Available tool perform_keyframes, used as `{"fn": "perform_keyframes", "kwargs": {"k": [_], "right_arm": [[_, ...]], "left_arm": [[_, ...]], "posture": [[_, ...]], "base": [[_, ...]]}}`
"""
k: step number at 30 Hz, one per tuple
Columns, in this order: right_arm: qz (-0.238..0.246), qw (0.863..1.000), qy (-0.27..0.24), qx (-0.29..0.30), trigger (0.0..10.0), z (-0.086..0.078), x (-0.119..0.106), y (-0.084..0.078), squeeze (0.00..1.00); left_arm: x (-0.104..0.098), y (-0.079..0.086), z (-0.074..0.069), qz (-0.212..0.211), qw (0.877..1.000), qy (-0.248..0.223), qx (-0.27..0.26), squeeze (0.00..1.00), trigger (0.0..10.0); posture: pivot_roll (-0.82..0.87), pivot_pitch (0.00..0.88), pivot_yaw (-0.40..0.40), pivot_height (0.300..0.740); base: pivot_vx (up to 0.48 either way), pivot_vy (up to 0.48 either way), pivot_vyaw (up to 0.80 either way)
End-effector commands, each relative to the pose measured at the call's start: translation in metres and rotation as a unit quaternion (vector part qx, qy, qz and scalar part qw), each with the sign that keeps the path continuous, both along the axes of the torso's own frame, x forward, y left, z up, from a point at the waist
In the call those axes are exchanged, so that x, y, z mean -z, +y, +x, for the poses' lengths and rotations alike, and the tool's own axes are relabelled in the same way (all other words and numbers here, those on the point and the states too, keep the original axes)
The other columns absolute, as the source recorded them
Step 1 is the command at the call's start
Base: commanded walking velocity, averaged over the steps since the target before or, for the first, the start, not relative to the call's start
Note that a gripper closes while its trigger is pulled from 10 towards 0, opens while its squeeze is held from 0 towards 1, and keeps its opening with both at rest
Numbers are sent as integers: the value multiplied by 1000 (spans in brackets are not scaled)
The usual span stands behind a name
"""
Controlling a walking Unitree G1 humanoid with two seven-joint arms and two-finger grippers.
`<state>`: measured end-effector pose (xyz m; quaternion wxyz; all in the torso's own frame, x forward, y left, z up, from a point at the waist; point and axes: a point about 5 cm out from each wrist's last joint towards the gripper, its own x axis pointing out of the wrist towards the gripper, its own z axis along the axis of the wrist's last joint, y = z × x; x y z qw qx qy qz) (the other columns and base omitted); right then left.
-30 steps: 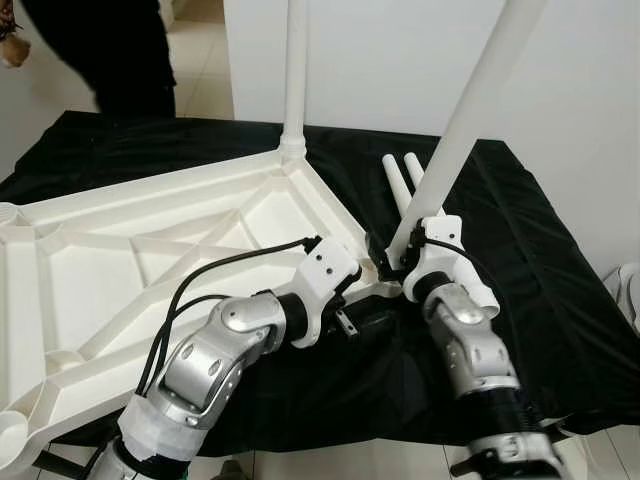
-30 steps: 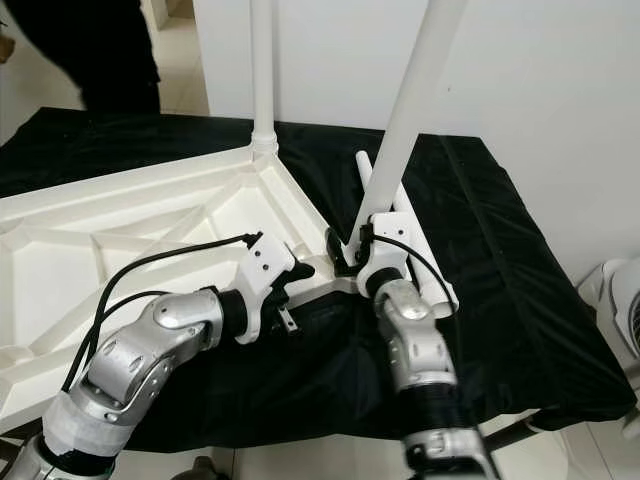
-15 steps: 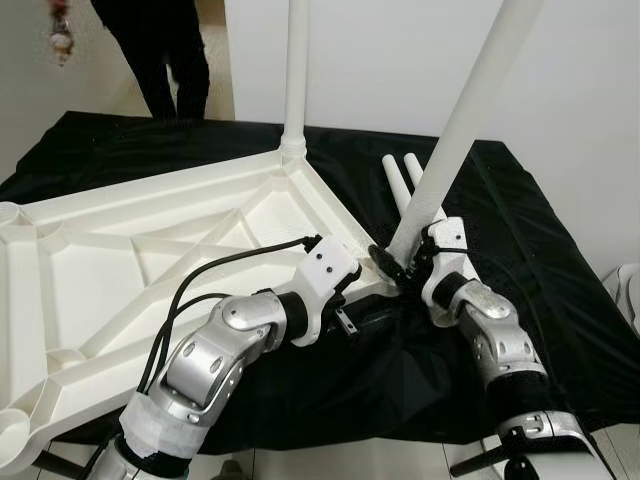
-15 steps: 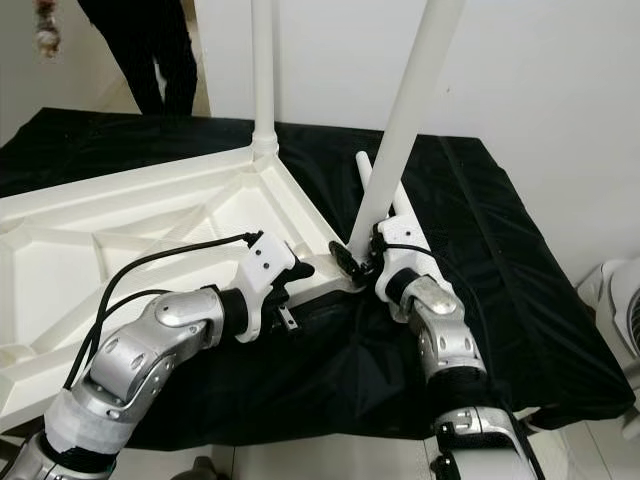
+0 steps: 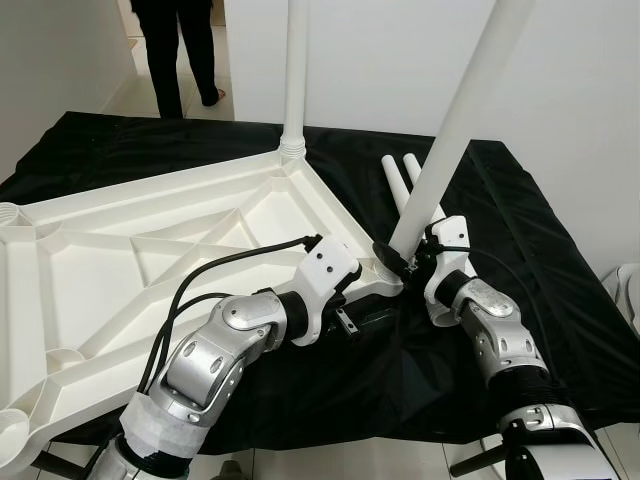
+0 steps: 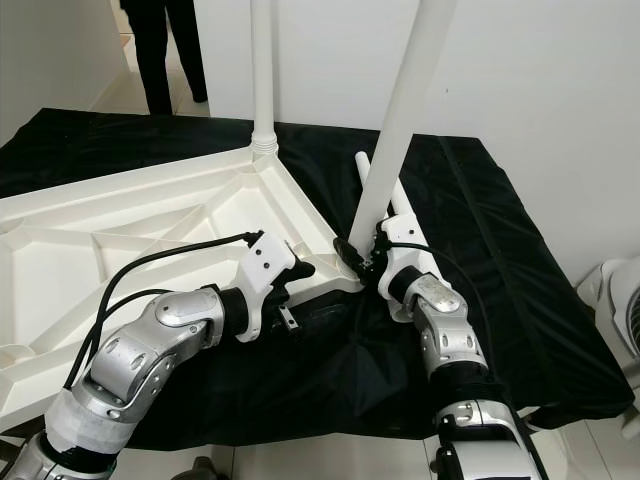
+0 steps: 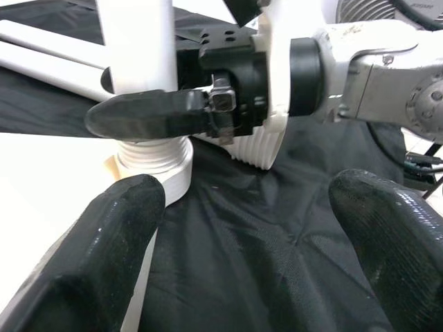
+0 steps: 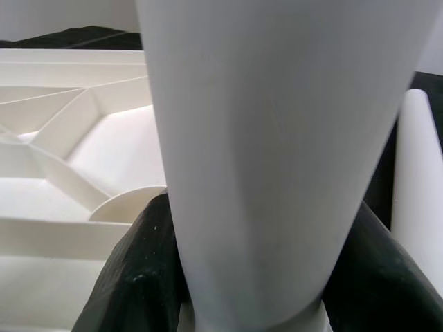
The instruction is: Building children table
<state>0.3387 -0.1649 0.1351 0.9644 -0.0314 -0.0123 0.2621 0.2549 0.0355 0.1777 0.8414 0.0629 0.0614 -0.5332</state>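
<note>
On the desk draped in black cloth (image 5: 520, 260), a white moulded plastic tabletop (image 5: 150, 250) lies upside down, its ribbed underside showing. One long white plastic leg (image 5: 296, 70) already stands upright in the socket at the tabletop's far corner. Two more white tubular legs (image 5: 396, 180) lie side by side on the cloth near the desk's far right corner, just beyond the work.

The step in hand looks to be seating a second leg. The right gripper (image 5: 408, 262) is clamped around the foot of a tilted white leg (image 5: 470, 100), which leans away to the right rather than standing straight; its threaded base (image 7: 154, 153) sits at the near right corner socket of the tabletop, seemingly not fully home. The left gripper (image 7: 242, 228) hovers just beside that corner with its fingers spread and nothing between them, one fingertip close to the tabletop's rim.

Next, I judge, the leg must be brought upright over the socket and pressed or twisted down, while the left gripper steadies the tabletop's corner so it does not slide on the cloth.

A person (image 5: 180, 40) stands beyond the desk's far left corner.
</note>
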Motion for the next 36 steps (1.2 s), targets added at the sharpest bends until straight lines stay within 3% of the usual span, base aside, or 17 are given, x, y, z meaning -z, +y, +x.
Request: {"fn": "perform_keyframes", "kwargs": {"k": [1, 6, 11, 13, 15, 17, 25, 34, 35, 36], "right_arm": [[-4, 999, 5, 50, 10000, 0, 5, -4, 0], [13, 995, 9, 98, 10000, 0, 6, -3, 0], [25, 981, 19, 191, 10000, -4, 8, 2, 0], [25, 981, 19, 191, 10000, -4, 8, 2, 0], [15, 966, 40, 256, 10000, -12, 11, 10, 0], [23, 957, 46, 285, 10000, -20, 11, 16, 0], [32, 951, 30, 305, 10000, -32, 5, 29, 0], [57, 960, 29, 271, 10000, -32, 4, 39, 8], [57, 960, 26, 273, 10000, -31, 2, 38, 918], [57, 960, 26, 273, 10000, -31, 2, 38, 918]], "left_arm": [[-1, -2, 2, -1, 1000, -5, -5, 0, 10000], [-1, -2, 2, 0, 1000, -5, -5, 0, 10000], [0, -3, 0, -1, 1000, -5, -2, 0, 10000], [0, -3, 0, -1, 1000, -5, -2, 0, 10000], [0, -3, -1, -1, 1000, -5, 0, 0, 10000], [1, -3, -2, 0, 1000, -4, 2, 0, 10000], [2, -3, -3, 2, 1000, -4, 5, 0, 10000], [0, -3, -1, 4, 1000, -7, 6, 0, 10000], [0, -3, -1, 3, 1000, -7, 6, 0, 10000], [0, -3, -1, 3, 1000, -7, 6, 0, 10000]], "posture": [[91, 13, -40, 740], [91, 9, -43, 740], [91, 3, -46, 740], [91, 3, -46, 740], [93, 0, -46, 740], [95, 0, -46, 740], [98, 0, -46, 740], [95, 0, -44, 740], [94, 0, -44, 740], [94, 0, -44, 740]], "base": [[0, 0, 0], [0, 0, 0], [0, 0, 0], [0, 0, 0], [0, 0, 0], [0, 0, 0], [0, 0, 0], [0, 0, 0], [0, 0, 0], [0, 0, 0]]}}
